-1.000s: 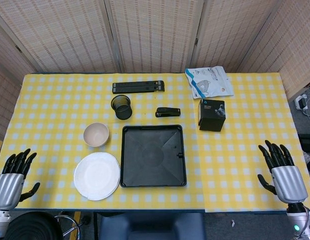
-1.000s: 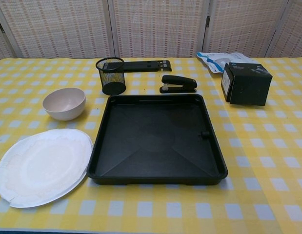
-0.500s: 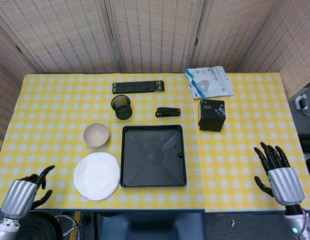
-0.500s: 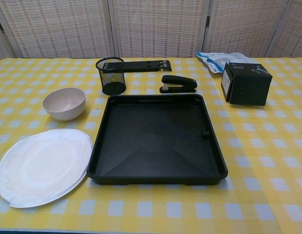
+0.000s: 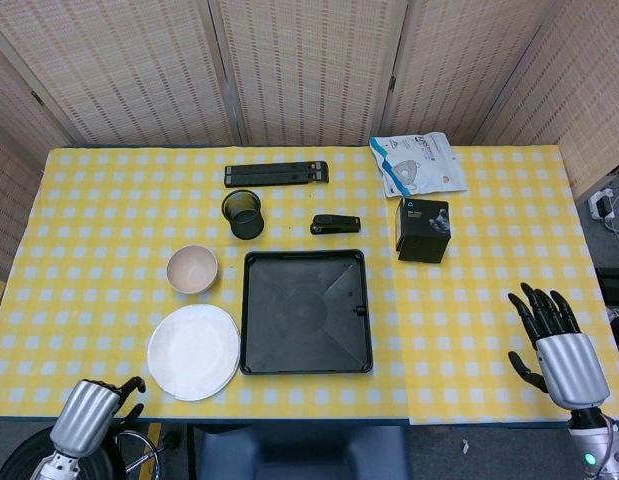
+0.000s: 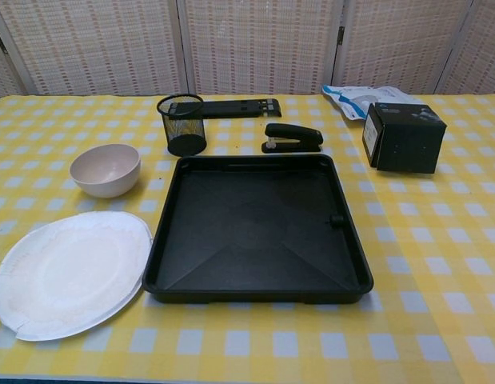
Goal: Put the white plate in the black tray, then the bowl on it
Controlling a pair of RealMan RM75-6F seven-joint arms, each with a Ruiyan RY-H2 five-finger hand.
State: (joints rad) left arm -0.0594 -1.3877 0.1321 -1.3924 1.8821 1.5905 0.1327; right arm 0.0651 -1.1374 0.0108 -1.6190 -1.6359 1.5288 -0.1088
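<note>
The white plate point(image 5: 193, 351) point(image 6: 69, 274) lies at the table's front edge, just left of the black tray point(image 5: 306, 312) point(image 6: 255, 232), which holds nothing. Behind the plate the beige bowl point(image 5: 192, 269) point(image 6: 105, 170) stands upright. In the head view my left hand point(image 5: 89, 415) hovers over the front edge, down and left of the plate, holding nothing, its fingers pointing right. Far from the tray, my right hand point(image 5: 557, 350) hovers at the front right corner with fingers spread and empty. The chest view shows neither hand.
Behind the tray stand a black mesh cup point(image 5: 243, 214) and a black stapler point(image 5: 335, 224). A black box point(image 5: 422, 230) sits to the tray's right rear, with a mask packet point(image 5: 417, 164) and a flat black stand point(image 5: 276, 174) further back.
My left hand has come down over the table's front edge and moved right toward the plate, turning as it went. The right hand has barely shifted. Plate, bowl and tray have not moved.
</note>
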